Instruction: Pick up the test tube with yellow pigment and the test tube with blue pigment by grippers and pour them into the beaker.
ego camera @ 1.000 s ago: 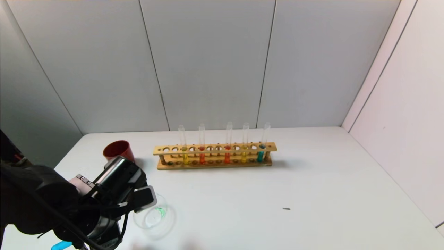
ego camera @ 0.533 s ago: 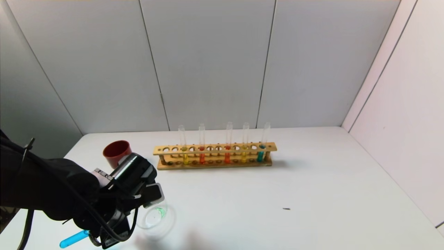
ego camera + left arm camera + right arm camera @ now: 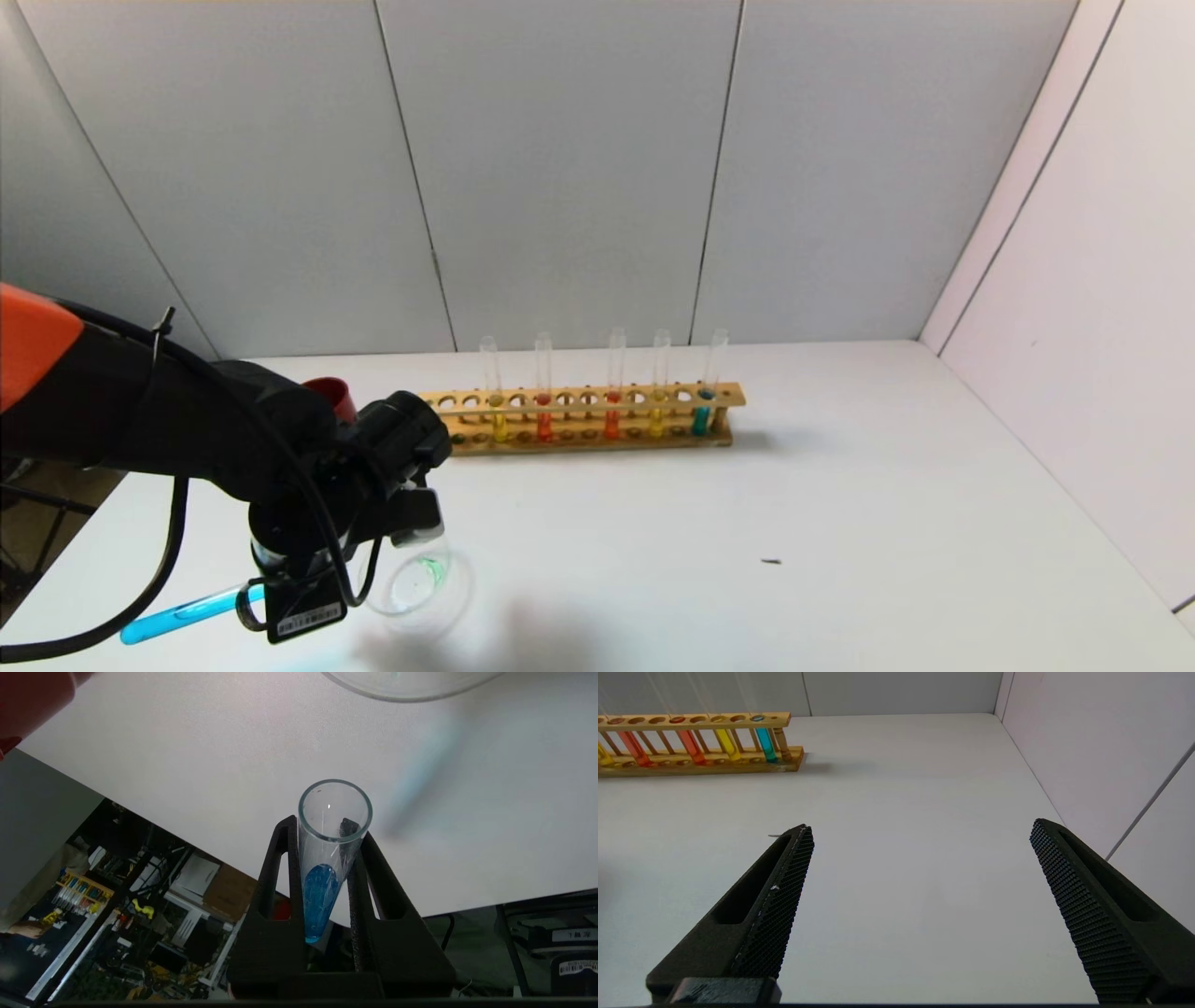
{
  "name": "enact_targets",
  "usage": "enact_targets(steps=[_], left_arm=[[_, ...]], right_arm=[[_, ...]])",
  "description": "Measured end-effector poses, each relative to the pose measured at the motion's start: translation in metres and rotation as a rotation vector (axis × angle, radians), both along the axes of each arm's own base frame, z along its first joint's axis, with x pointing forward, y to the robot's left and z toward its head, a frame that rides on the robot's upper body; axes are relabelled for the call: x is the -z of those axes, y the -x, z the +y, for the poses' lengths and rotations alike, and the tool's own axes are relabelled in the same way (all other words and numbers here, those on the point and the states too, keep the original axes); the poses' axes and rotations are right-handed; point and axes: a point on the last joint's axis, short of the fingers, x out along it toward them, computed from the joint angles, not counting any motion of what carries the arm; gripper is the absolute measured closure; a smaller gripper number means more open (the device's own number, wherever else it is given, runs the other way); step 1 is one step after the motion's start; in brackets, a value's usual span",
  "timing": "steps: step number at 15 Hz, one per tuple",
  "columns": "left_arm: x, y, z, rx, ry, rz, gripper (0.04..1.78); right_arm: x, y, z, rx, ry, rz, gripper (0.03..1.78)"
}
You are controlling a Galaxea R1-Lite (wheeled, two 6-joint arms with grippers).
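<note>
My left gripper (image 3: 280,597) hovers at the table's front left, shut on the test tube with blue pigment (image 3: 182,616). The tube lies almost level, its blue closed end pointing left and its mouth towards the beaker (image 3: 415,583) just to the right. The left wrist view shows the black fingers (image 3: 280,858) clamping the tube (image 3: 320,891), with the liquid still in its closed end. The beaker rim (image 3: 406,693) lies ahead. Test tubes with yellow pigment (image 3: 499,425) (image 3: 656,420) stand in the wooden rack (image 3: 579,439). My right gripper (image 3: 920,830) is open over bare table and out of the head view.
The rack at the back also holds two orange-red tubes (image 3: 544,425) and a teal tube (image 3: 700,418). A dark red cup (image 3: 331,392) stands behind my left arm. A green trace marks the beaker's inside. A small dark speck (image 3: 771,561) lies on the table.
My left arm has turned the gripper a little, almost in place. The blue tube has come further into view and turned closer to level, still gripped. Rack and beaker have not moved.
</note>
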Motion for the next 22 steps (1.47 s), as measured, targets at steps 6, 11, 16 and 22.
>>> enact_targets(steps=[6, 11, 16, 22], left_arm=[[0.009, -0.009, -0.005, 0.018, -0.091, 0.035, 1.51], [0.014, -0.017, -0.015, 0.033, -0.1, 0.033, 1.51], [0.005, -0.018, -0.023, 0.054, -0.154, 0.068, 1.51], [0.003, -0.022, -0.032, 0.075, -0.184, 0.075, 1.51]], right_arm=[[0.0, 0.0, 0.0, 0.0, 0.0, 0.0, 0.11], [0.0, 0.0, 0.0, 0.001, 0.0, 0.0, 0.11], [0.0, 0.0, 0.0, 0.0, 0.0, 0.0, 0.11], [0.0, 0.0, 0.0, 0.0, 0.0, 0.0, 0.11]])
